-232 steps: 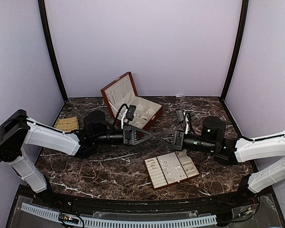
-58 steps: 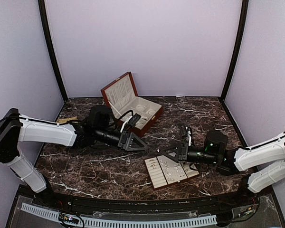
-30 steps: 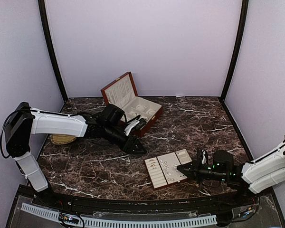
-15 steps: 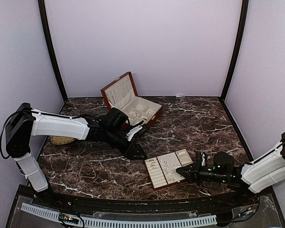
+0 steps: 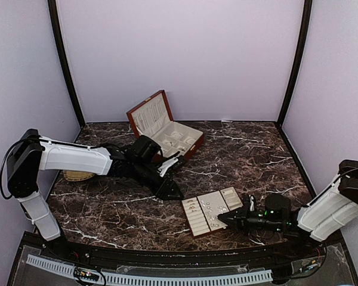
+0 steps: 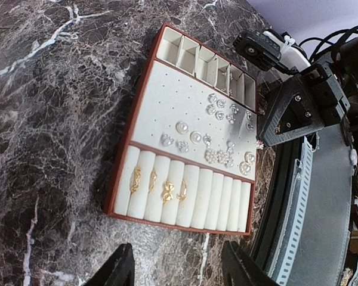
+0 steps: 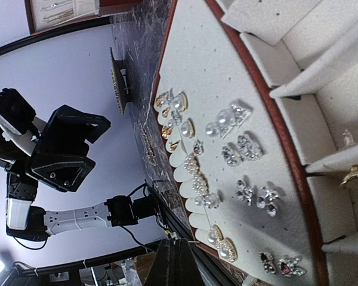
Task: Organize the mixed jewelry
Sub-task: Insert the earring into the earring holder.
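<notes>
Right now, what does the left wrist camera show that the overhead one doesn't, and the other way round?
Only the left wrist: gold rings slotted in the rolls of the cream tray, and separate pearl and crystal earrings. Only the overhead: the open wooden box at the back and a woven mat on the left. Both: the tray and the shut right gripper by its edge.

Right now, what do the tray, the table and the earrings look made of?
Tray: cream, matte, fabric-like padding in a red-brown frame.
Table: dark glossy marble look, white veins; maybe laminate.
Earrings: shiny silvery metal, pearl-like beads, clear stones.
</notes>
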`<state>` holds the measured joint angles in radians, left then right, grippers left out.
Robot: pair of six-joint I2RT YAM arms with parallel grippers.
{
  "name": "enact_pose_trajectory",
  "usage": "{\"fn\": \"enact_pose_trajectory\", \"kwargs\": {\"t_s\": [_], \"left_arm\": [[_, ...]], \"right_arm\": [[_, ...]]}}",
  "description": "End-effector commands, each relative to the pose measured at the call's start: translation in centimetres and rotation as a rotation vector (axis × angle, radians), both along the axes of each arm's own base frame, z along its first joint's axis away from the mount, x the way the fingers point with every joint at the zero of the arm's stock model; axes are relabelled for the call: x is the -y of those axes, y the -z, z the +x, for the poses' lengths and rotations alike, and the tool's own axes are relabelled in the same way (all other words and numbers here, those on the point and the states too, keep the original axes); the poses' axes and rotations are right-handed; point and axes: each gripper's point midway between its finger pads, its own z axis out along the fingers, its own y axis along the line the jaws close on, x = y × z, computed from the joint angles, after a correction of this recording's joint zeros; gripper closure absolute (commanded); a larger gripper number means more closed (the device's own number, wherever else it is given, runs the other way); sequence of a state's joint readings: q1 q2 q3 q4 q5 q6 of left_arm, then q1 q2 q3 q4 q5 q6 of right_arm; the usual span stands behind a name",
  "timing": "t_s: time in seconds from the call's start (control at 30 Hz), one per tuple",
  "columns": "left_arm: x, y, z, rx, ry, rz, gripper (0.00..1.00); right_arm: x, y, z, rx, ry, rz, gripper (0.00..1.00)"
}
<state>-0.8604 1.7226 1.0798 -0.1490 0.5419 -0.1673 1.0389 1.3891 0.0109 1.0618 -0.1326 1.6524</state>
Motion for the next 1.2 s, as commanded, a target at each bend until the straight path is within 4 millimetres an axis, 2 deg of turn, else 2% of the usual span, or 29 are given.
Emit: {"fn": "enact_pose_trajectory", "kwargs": {"t_s": [0.0,0.4,0.83,1.17], "left_arm": [[-0.2,0.2,-0.2,0.002,0.01,0.013,0.48],[-0.2,0.3,-0.3,-0.003,0.01,0.012,0.48],[-0.2,0.4,-0.3,-0.004,0.01,0.012,0.48],[-0.3,0.4,-0.3,-0.006,0.01,0.013,0.48]], "right_arm": [[1.7,1.1,-1.1,-0.015,0.01,-0.015,1.0],[3.5,2.6,-1.4,-0.047,0.046,-0.101,1.0],[2.9,3.0,-2.0,-0.066,0.01,-0.086,1.0],[3.5,3.8,-2.2,-0.092,0.027,-0.118,1.0]]}}
